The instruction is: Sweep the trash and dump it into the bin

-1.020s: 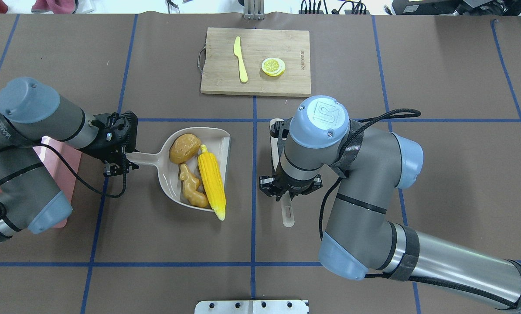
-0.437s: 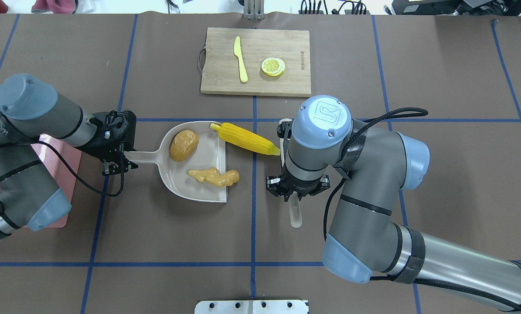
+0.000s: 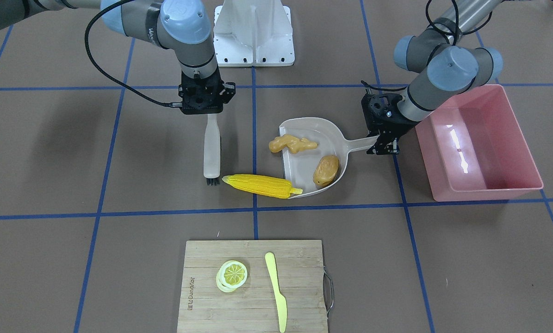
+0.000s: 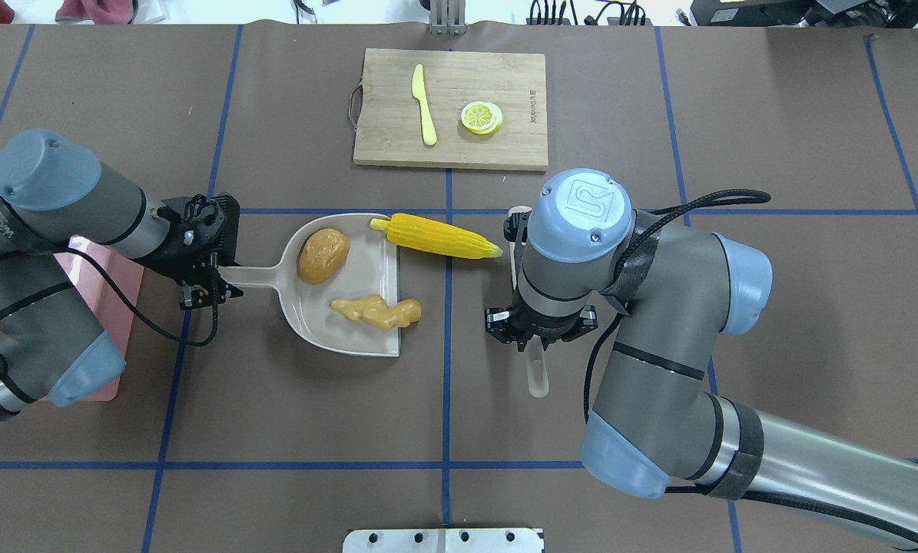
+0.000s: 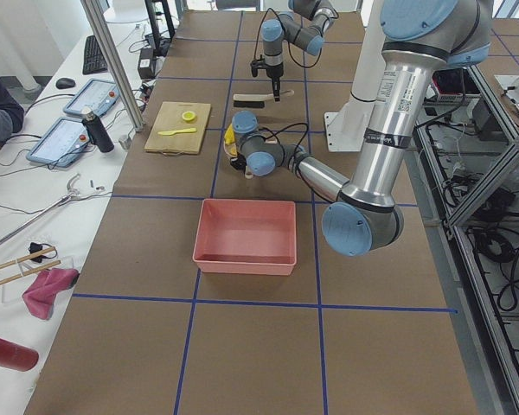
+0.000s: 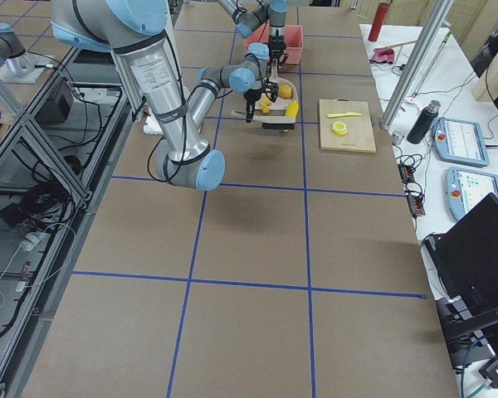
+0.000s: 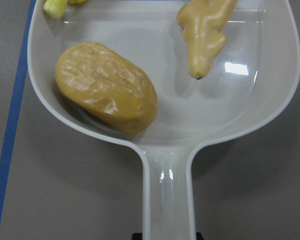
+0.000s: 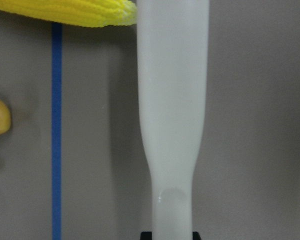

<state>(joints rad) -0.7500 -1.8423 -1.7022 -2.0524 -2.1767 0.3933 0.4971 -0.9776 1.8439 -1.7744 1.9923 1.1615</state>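
My left gripper (image 4: 209, 280) is shut on the handle of the beige dustpan (image 4: 362, 265). In the pan lie the brown potato (image 4: 323, 255) and the tan ginger root (image 4: 378, 312), whose end pokes over the open lip. The yellow corn cob (image 4: 437, 236) rests mostly on the table, with its stem end on the pan's far corner. Just right of the corn's tip, my right gripper (image 4: 535, 330) is shut on a white brush (image 3: 211, 148). The pink bin (image 3: 477, 148) stands behind my left arm, beyond the pan's handle.
A bamboo cutting board (image 4: 505, 146) at the far middle of the table carries a pale yellow knife (image 4: 424, 104) and lemon slices (image 4: 481, 117). A white metal mount (image 3: 253, 27) sits at the robot's edge of the table.
The dustpan has turned square to the table. The corn has slid out over its far corner and the ginger has swung to the lip. My right gripper has drawn the brush rightward.
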